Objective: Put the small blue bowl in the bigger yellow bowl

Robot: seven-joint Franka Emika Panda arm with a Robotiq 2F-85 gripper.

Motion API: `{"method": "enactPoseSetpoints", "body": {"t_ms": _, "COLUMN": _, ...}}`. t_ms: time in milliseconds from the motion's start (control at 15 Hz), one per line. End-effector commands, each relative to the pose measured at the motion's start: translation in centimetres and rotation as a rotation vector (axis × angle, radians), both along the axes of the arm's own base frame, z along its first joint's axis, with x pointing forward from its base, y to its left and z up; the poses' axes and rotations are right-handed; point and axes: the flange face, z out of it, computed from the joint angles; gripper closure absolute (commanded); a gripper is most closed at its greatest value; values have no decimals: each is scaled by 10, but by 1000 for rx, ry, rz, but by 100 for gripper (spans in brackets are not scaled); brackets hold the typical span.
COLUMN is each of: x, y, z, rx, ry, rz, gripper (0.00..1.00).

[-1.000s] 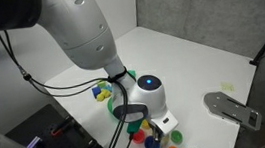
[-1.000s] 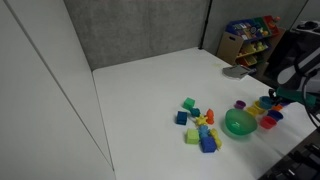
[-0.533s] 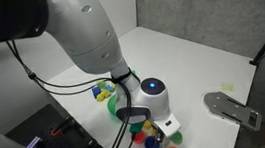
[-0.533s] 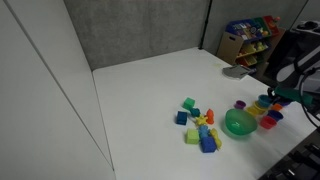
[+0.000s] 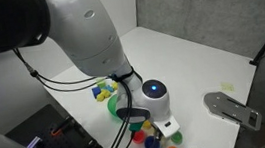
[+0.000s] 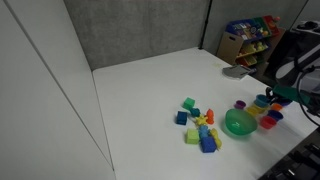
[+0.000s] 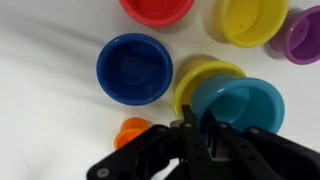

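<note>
In the wrist view my gripper (image 7: pixel 196 128) is shut on the rim of the small light-blue bowl (image 7: pixel 243 106). The bowl hangs over a yellow bowl (image 7: pixel 198 82) and hides most of it. A second yellow bowl (image 7: pixel 248 20) stands apart at the upper right. I cannot tell which of the two is larger. A darker blue bowl (image 7: pixel 134 68) stands to the left of the gripper. In an exterior view the gripper (image 5: pixel 155 125) is low over the small bowls, next to the big green bowl (image 5: pixel 115 106).
A red bowl (image 7: pixel 157 8), a purple bowl (image 7: pixel 305 36) and an orange one (image 7: pixel 133 130) surround the gripper. Coloured blocks (image 6: pixel 200 125) lie beside the green bowl (image 6: pixel 240 123). A grey plate (image 5: pixel 232 109) lies on the white table. A toy shelf (image 6: pixel 248 40) stands behind.
The arm has shifted slightly over the small bowls, with the gripper staying shut. Nothing else has moved but the light-blue bowl in its grip.
</note>
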Motion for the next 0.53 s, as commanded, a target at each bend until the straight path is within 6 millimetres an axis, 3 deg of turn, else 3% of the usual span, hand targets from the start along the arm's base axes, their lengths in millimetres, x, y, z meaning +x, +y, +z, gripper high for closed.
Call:
{"method": "enactPoseSetpoints", "body": {"t_ms": 0, "x": 0, "y": 0, "z": 5, "rx": 20, "ry": -20, "rz": 4, "gripper": 96}}
{"method": "enactPoseSetpoints", "body": {"t_ms": 133, "x": 0, "y": 1, "z": 7, "rx": 21, "ry": -25, "rz": 1, "gripper": 62}}
{"method": "enactPoseSetpoints", "body": {"t_ms": 467, "x": 1, "y": 6, "z": 20, "rx": 19, "ry": -43, "rz": 12, "gripper": 24}}
